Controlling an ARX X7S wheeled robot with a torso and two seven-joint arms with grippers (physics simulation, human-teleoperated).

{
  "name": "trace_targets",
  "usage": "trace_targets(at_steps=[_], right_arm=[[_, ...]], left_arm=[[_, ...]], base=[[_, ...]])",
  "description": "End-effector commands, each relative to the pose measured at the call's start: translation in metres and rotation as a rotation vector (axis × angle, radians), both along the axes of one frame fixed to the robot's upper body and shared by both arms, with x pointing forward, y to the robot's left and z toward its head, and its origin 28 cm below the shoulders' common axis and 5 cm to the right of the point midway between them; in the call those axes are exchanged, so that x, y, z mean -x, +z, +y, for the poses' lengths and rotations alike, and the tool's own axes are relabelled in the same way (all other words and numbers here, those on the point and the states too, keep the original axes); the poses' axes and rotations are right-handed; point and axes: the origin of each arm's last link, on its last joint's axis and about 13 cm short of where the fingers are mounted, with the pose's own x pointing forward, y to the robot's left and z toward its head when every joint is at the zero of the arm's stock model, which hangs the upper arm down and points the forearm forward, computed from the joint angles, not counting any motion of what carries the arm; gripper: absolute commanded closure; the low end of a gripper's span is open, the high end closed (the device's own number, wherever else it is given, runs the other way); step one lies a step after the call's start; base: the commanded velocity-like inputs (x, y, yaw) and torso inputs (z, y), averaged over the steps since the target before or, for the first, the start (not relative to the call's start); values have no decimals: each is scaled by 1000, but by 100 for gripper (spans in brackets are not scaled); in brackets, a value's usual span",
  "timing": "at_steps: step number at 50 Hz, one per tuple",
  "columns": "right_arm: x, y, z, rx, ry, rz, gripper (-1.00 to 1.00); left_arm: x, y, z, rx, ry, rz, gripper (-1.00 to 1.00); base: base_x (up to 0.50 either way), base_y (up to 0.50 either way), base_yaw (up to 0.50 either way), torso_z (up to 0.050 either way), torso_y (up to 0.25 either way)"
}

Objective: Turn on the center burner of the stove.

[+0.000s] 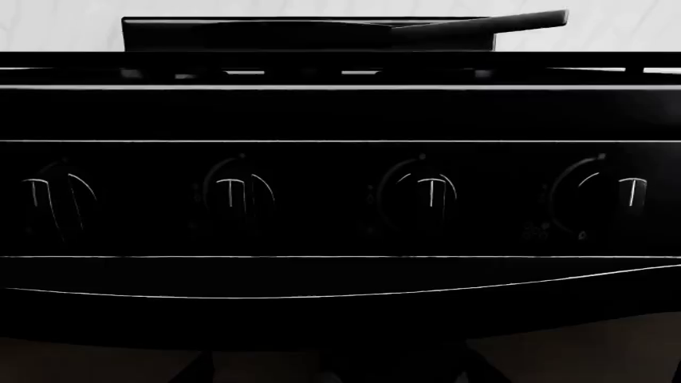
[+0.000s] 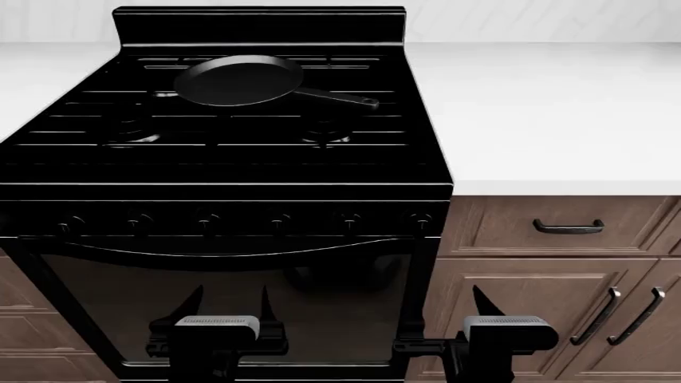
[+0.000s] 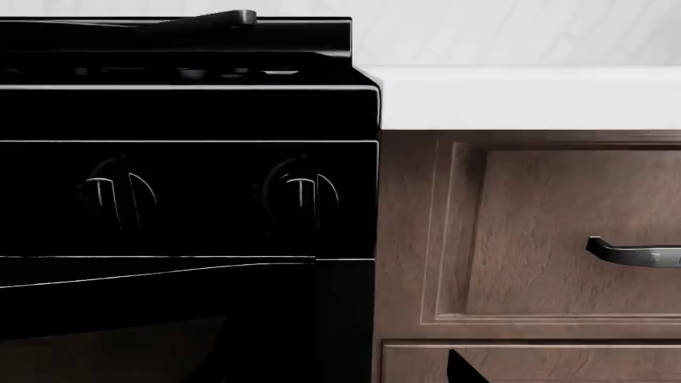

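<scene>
The glossy black stove fills the left and middle of the head view, with a row of several small black knobs above its dark glass oven door. My left gripper is open in front of the oven door, below the knobs and apart from them. My right gripper is open at the stove's right edge. One of its fingers shows against the wooden cabinet. The left wrist view shows several knobs. The right wrist view shows two knobs.
A black frying pan lies on the rear grates. A white countertop runs to the right of the stove. Below it are brown wooden cabinets with dark handles.
</scene>
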Motion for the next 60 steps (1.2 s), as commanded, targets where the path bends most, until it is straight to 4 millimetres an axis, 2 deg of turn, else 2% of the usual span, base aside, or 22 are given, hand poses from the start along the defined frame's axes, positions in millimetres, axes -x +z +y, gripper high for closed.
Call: trace_targets(at_steps=[1,21,60], right_arm=[[0,0,0,-2,-3,1,-100],[-2,0,0,11,-19,-1,-100],[-3,0,1,11,-16,-2,-100]], left_arm=[[0,0,0,1,-1,0,-100],[0,-1,-1,-1,-11,9,-100],[-1,-1,-1,-1,-18,15,-100]], base=[[0,0,0,0,0],[0,10,0,0,0],[0,284,0,0,0]])
